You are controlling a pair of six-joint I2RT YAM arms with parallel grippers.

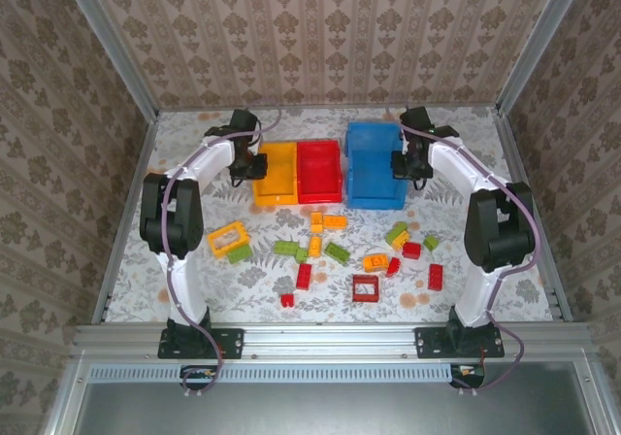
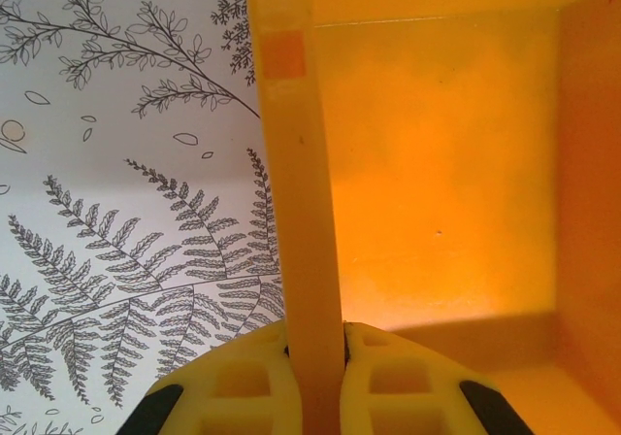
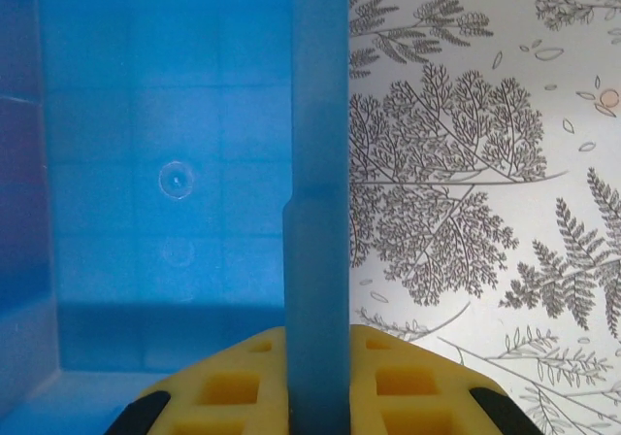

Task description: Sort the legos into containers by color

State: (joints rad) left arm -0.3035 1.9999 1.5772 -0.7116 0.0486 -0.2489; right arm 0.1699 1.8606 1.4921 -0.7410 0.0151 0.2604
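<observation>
Yellow ribbed fingers (image 2: 243, 382) of the left gripper (image 2: 315, 357) are pinching a side wall of the orange-yellow rectangular plastic bin (image 2: 296, 212), the jaws standing only as far apart as the thin upright wall between them. The bin's floor is lying to the right of these jaws, and the white fern-printed table surface (image 2: 116, 212) is lying to their left. Matching yellow fingers (image 3: 408, 386) of the right gripper (image 3: 315, 357) are clamping a side wall of the blue rectangular plastic bin (image 3: 315, 163) in the same way, closed down onto the wall, with the bin's floor lying to the left of the jaws and the table to their right. Seen from above, the red rectangular plastic bin (image 1: 320, 200) is sitting between the two pairs of jaws, touching the orange-yellow bin and just beside the blue one. On the near side of the bins, well apart from both pairs of jaws, the small plastic lego bricks (image 1: 337, 252) in red, orange-yellow and lime green are lying scattered on the table. Among them, an orange-yellow hollow square frame (image 1: 228, 238) is resting nearer the left jaws. A red hollow square frame (image 1: 366, 287) is resting nearer the right jaws.
</observation>
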